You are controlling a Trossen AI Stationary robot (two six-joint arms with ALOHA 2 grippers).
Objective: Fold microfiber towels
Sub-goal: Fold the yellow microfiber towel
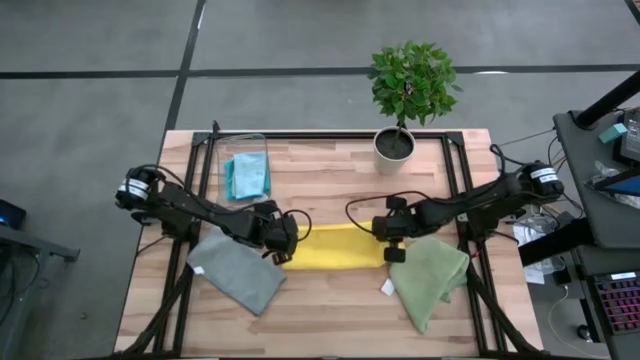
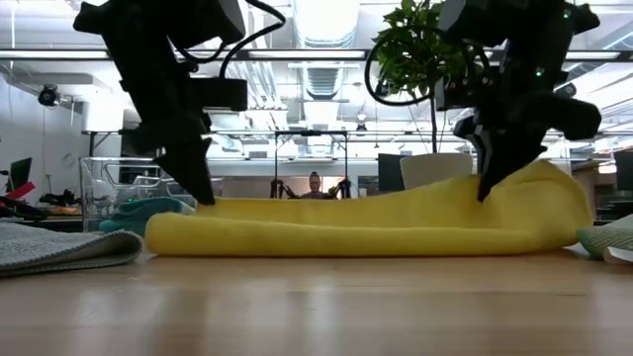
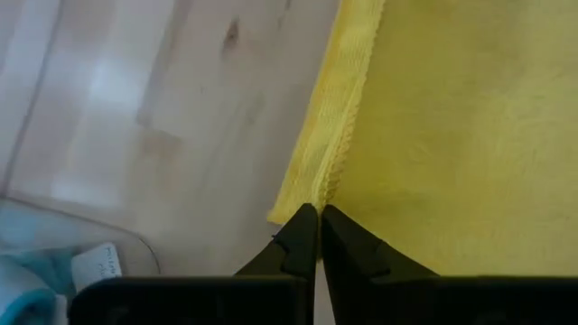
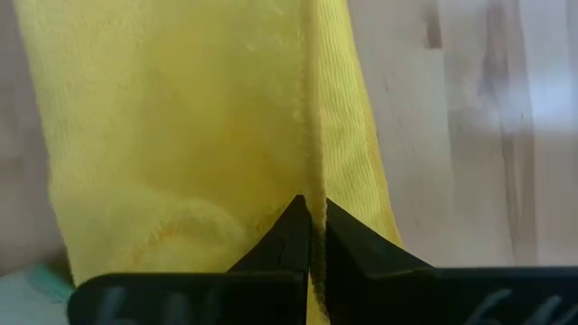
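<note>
Yellow towel [image 1: 335, 247], grey towel [image 1: 237, 271], olive towel [image 1: 430, 275].

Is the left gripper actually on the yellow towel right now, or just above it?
Touching. The left wrist view shows the left gripper shut on the hemmed edge of the yellow towel, fingertips meeting on the cloth; the low view agrees.

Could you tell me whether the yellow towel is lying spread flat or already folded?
Folded once: the yellow towel lies as a narrow doubled strip between the grippers, with two layered edges visible at the left gripper and the right gripper.
</note>
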